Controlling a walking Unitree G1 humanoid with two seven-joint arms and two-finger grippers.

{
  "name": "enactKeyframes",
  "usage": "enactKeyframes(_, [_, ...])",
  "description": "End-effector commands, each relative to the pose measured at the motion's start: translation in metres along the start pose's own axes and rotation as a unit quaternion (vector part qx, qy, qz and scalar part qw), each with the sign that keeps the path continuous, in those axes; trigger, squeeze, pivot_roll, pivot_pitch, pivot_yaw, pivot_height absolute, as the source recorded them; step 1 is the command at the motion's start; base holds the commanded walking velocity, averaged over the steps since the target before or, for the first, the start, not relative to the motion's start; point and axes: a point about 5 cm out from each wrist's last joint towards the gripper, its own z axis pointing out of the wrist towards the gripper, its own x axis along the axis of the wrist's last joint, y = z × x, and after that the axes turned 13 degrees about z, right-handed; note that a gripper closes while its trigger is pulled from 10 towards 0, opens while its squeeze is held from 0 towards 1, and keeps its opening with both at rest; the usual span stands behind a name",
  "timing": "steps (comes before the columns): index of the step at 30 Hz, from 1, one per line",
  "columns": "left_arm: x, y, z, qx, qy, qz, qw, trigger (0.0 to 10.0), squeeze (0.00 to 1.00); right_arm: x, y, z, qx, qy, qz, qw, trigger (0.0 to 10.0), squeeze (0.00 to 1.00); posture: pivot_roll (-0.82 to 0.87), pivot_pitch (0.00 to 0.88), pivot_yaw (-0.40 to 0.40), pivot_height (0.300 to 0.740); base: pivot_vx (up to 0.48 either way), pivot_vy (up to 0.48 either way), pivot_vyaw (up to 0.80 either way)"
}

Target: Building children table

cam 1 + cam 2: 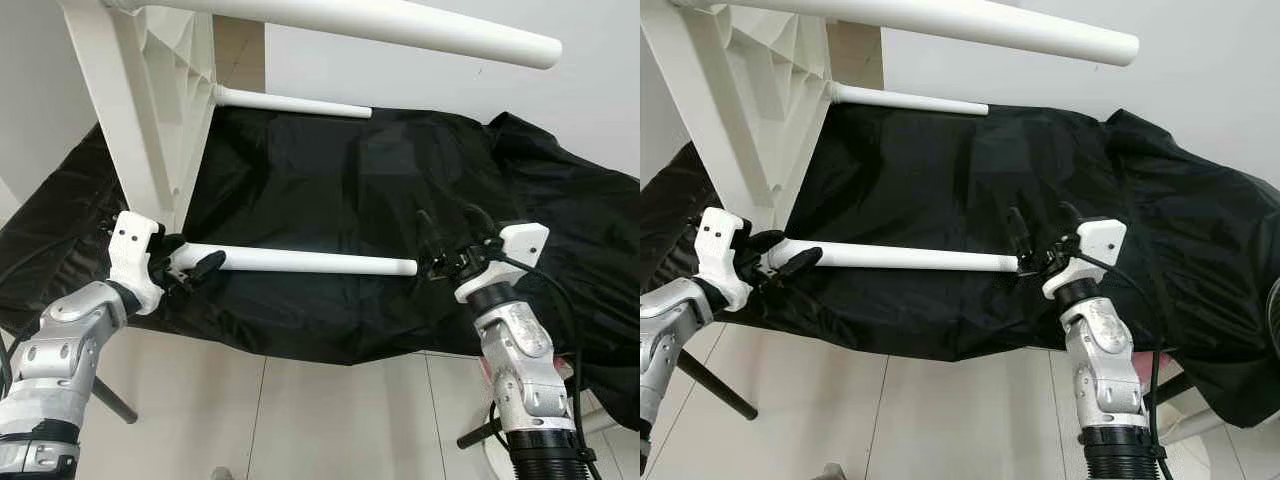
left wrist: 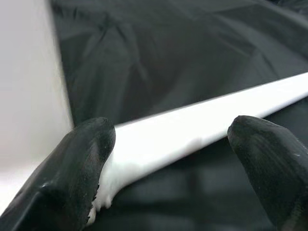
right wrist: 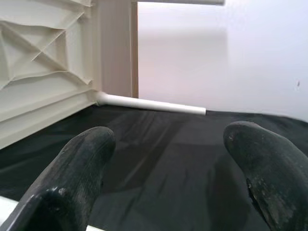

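Where a black cloth drapes over the wide surface ahead, the white children's table lies tipped on its side at the robot's left, its ribbed underside facing the cloth. Three white legs jut out from it sideways: an upper leg crossing the top of the head views, a far leg resting along the cloth's back edge, and a near leg stretched level across the cloth between the two arms. The left pincer sits at the near leg's root, beside the tabletop's corner, its black fingers spread to either side of the leg rather than pressed against it. The right pincer is at the leg's free tip, just beside it, fingers parted with only cloth between them. Pale floor tiles lie below the cloth's hanging hem.
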Motion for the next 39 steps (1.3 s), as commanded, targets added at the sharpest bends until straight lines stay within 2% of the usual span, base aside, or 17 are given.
enactKeyframes(1, [-0.006,-0.001,-0.003,0.031,-0.014,-0.015,0.999,10.0,0.00,0.002,0.000,-0.002,0.007,0.001,-0.017,1.000,10.0,0.00,0.01,0.000,-0.035,0.740,0.000,0.000,0.00])
enactKeyframes(3, [-0.012,0.016,-0.008,0.010,-0.013,-0.030,0.999,10.0,0.00,0.007,-0.002,-0.003,0.017,0.011,-0.036,0.999,10.0,0.00,0.00,0.000,-0.030,0.740,0.000,0.000,0.00])
enactKeyframes(6, [-0.013,0.024,-0.010,0.001,-0.013,-0.035,0.999,10.0,0.00,0.009,-0.002,-0.003,0.020,0.016,-0.038,0.999,10.0,0.00,0.00,0.000,-0.030,0.740,0.000,0.000,0.00])
enactKeyframes(8, [-0.013,0.044,-0.012,-0.014,-0.022,-0.054,0.998,10.0,0.00,0.014,-0.002,-0.003,0.022,0.027,-0.036,0.999,10.0,0.00,0.01,0.000,-0.036,0.740,0.000,0.000,0.00])
enactKeyframes(9, [-0.013,0.044,-0.012,-0.014,-0.022,-0.054,0.998,10.0,0.00,0.014,-0.002,-0.003,0.022,0.027,-0.036,0.999,10.0,0.00,0.01,0.000,-0.036,0.740,0.000,0.000,0.00])
enactKeyframes(11, [-0.009,0.062,-0.010,-0.033,-0.033,-0.066,0.997,10.0,0.00,0.016,-0.003,-0.003,0.027,0.030,-0.052,0.998,10.0,0.00,0.01,0.000,-0.035,0.740,0.000,0.000,0.00])
enactKeyframes(12, [-0.009,0.062,-0.010,-0.033,-0.033,-0.066,0.997,10.0,0.00,0.016,-0.003,-0.003,0.027,0.030,-0.052,0.998,10.0,0.00,0.01,0.000,-0.035,0.740,0.000,0.000,0.00])
enactKeyframes(13, [-0.005,0.073,-0.007,-0.049,-0.029,-0.089,0.994,10.0,0.00,0.018,-0.003,-0.001,0.028,0.032,-0.069,0.997,10.0,0.00,0.01,0.000,-0.033,0.740,0.000,0.000,0.00])
enactKeyframes(18, [-0.003,0.088,-0.002,-0.071,-0.028,-0.123,0.989,10.0,0.00,0.022,-0.004,0.001,0.026,0.039,-0.095,0.994,10.0,0.00,0.01,0.000,-0.032,0.740,0.000,0.000,0.00])
enactKeyframes(21, [0.000,0.108,0.006,-0.075,-0.026,-0.155,0.985,10.0,0.00,0.032,-0.003,0.002,0.016,0.062,-0.121,0.991,10.0,0.00,0.01,0.000,-0.030,0.740,0.000,0.000,0.00])
enactKeyframes(24, [0.006,0.114,0.013,-0.066,-0.014,-0.175,0.982,10.0,0.00,0.034,-0.004,0.003,0.014,0.066,-0.126,0.990,10.0,0.00,0.01,0.000,-0.029,0.740,0.000,0.000,0.00])
enactKeyframes(28, [0.012,0.117,0.018,-0.053,-0.012,-0.179,0.982,10.0,0.00,0.035,-0.004,0.003,0.015,0.067,-0.122,0.990,10.0,0.00,0.01,0.000,-0.025,0.740,0.000,0.000,0.00])
enactKeyframes(30, [0.018,0.119,0.024,-0.032,-0.006,-0.197,0.980,10.0,0.00,0.036,-0.005,0.003,0.016,0.070,-0.125,0.990,10.0,0.00,0.01,0.000,-0.021,0.740,0.000,0.000,0.00])
enactKeyframes(36, [0.028,0.132,0.026,-0.054,0.008,-0.182,0.982,10.0,0.00,0.037,-0.009,0.002,0.019,0.077,-0.147,0.986,10.0,0.00,0.01,0.000,-0.019,0.740,0.000,0.000,0.00])
enactKeyframes(37, [0.028,0.134,0.024,-0.066,0.024,-0.133,0.989,10.0,0.00,0.036,-0.008,0.002,0.015,0.076,-0.138,0.987,10.0,0.00,0.01,0.000,-0.019,0.740,0.000,0.000,0.00])
enactKeyframes(38, [0.028,0.134,0.024,-0.066,0.024,-0.133,0.989,10.0,0.00,0.036,-0.008,0.002,0.015,0.076,-0.138,0.987,10.0,0.00,0.01,0.000,-0.019,0.740,0.000,0.000,0.00])
enactKeyframes(39, [0.029,0.137,0.021,-0.074,0.038,-0.096,0.992,10.0,0.00,0.033,-0.007,0.001,0.009,0.073,-0.123,0.990,10.0,0.00,0.02,0.000,-0.034,0.740,0.000,0.000,0.00])
